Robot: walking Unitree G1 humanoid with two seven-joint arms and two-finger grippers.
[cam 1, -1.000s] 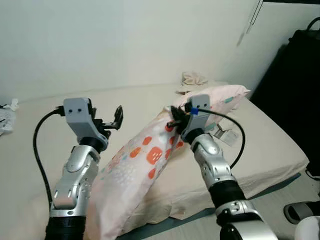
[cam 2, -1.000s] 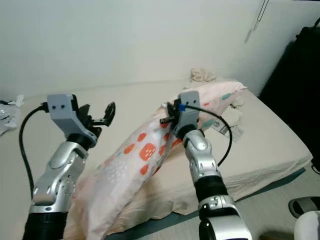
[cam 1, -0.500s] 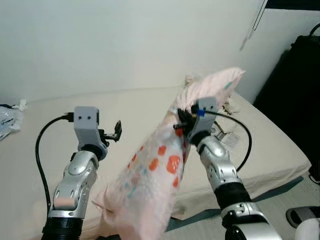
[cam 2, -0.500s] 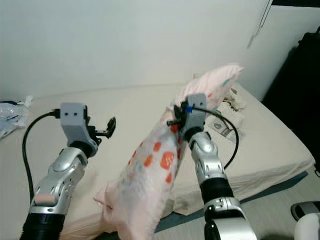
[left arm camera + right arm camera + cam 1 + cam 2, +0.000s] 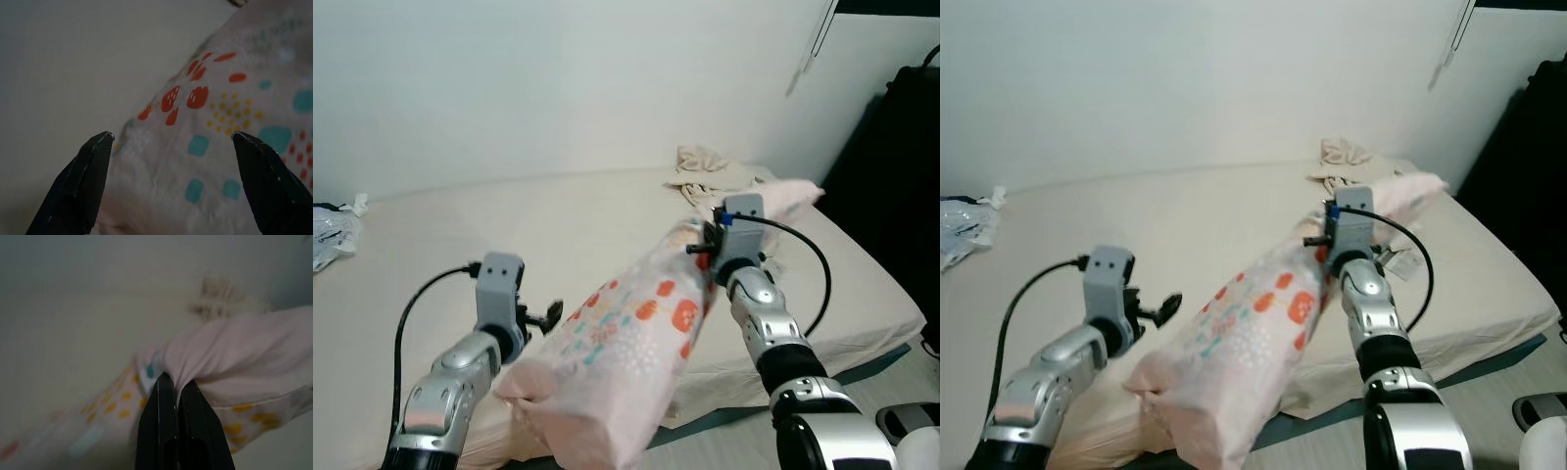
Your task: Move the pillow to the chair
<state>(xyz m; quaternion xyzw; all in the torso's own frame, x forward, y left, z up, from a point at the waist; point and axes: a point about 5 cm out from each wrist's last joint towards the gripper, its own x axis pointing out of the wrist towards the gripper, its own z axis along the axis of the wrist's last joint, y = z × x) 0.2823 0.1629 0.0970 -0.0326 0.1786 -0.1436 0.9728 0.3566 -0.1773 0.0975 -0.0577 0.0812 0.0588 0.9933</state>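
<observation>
A long pink pillow (image 5: 636, 343) printed with red, teal and yellow shapes hangs lifted over the front of the bed, its lower end near me. My right gripper (image 5: 172, 382) is shut on a fold of the pillow's fabric (image 5: 230, 345) near its upper end (image 5: 773, 196). In the eye views that gripper (image 5: 703, 245) sits high up the pillow's right side. My left gripper (image 5: 172, 139) stands open just beside the pillow's lower part (image 5: 220, 161), fingers (image 5: 548, 315) spread and holding nothing.
A beige bed (image 5: 509, 225) fills the middle, against a white wall. A crumpled cloth (image 5: 710, 166) lies at its far right corner, small items (image 5: 771, 262) behind the right arm. A plastic bag (image 5: 331, 230) lies at far left. A dark object (image 5: 901, 166) stands right.
The pillow has swung from steep and high to lower and flatter, its near end toward me. My left arm dropped down beside it. The right gripper stayed shut on the fabric.
</observation>
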